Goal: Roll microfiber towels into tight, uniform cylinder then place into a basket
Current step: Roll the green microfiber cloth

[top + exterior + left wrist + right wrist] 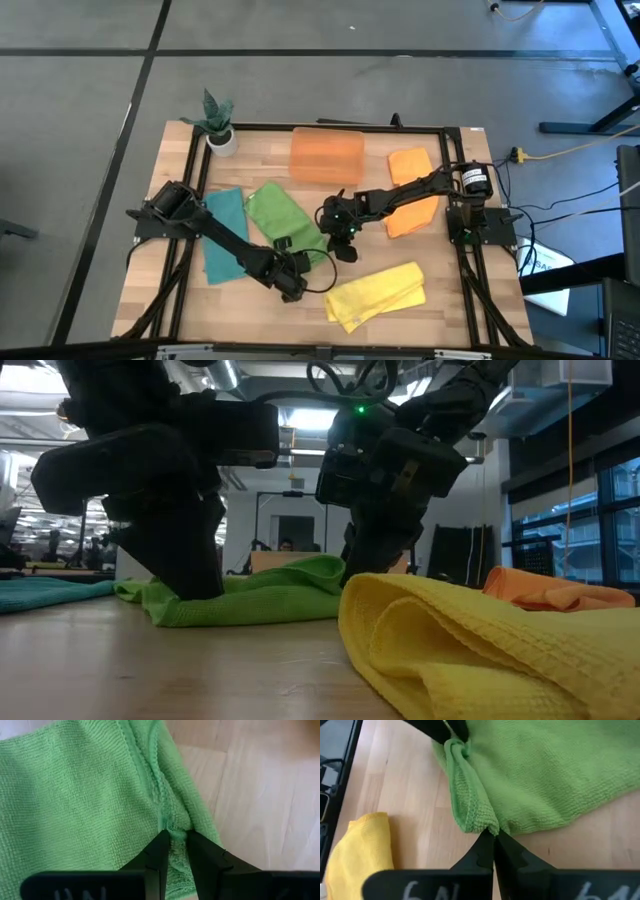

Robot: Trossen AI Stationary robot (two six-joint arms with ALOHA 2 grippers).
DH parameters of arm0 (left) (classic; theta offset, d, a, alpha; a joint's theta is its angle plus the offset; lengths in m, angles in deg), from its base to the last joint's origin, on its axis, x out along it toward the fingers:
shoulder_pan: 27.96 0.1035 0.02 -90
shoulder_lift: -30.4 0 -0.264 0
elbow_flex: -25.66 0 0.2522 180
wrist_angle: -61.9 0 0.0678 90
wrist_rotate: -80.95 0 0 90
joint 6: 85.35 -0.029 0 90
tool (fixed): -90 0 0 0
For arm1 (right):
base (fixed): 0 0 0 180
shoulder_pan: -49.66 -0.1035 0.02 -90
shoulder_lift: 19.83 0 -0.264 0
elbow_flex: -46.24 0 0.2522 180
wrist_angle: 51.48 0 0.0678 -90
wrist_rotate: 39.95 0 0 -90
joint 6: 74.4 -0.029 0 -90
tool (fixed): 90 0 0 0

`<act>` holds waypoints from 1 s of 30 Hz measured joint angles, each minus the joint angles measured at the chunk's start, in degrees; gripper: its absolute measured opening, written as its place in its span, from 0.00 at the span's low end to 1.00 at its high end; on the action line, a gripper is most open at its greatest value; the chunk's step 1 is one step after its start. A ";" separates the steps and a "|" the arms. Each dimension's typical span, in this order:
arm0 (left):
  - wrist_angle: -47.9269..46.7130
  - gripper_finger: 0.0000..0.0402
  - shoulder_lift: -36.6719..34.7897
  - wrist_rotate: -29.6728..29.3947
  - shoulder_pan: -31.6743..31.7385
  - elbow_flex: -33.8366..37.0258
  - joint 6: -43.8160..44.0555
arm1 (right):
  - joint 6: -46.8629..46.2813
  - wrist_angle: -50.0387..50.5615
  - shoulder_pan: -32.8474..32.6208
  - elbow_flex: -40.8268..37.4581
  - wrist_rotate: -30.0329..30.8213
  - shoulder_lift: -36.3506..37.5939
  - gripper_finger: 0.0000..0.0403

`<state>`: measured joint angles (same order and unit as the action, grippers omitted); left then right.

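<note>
The green towel (pixel 283 218) lies spread on the wooden bench (pixel 170 290), between the teal towel (pixel 222 245) and the right arm. Both claws grip its near edge. The left claw (pixel 173 851) pinches a bunched fold of the hem between nearly closed fingers, at the corner toward the teal towel. The right claw (pixel 493 844) is clamped on the neighbouring corner of the same edge, fingers pressed almost together on the cloth, with the fold running from one claw to the other. The yellow towel lies crumpled just beside them. The orange basket (pixel 327 156) stands at the far side of the bench, with one orange towel (pixel 410 165) to its right.
</note>
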<state>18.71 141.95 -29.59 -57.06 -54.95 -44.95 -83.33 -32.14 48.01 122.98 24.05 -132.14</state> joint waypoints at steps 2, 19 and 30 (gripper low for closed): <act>-0.04 0.16 0.00 0.32 0.02 0.02 0.00 | 1.36 0.11 -0.04 0.01 -0.03 0.00 0.03; -0.55 0.16 0.15 1.69 -0.05 0.15 3.13 | 3.30 -5.70 0.16 0.00 3.45 0.00 0.26; -1.66 0.16 0.15 1.96 -0.70 0.15 7.83 | 8.27 -4.99 0.89 0.01 4.00 3.06 0.26</act>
<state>17.05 142.10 -27.63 -57.76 -54.79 -37.12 -75.05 -37.13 48.91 123.00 28.04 -129.08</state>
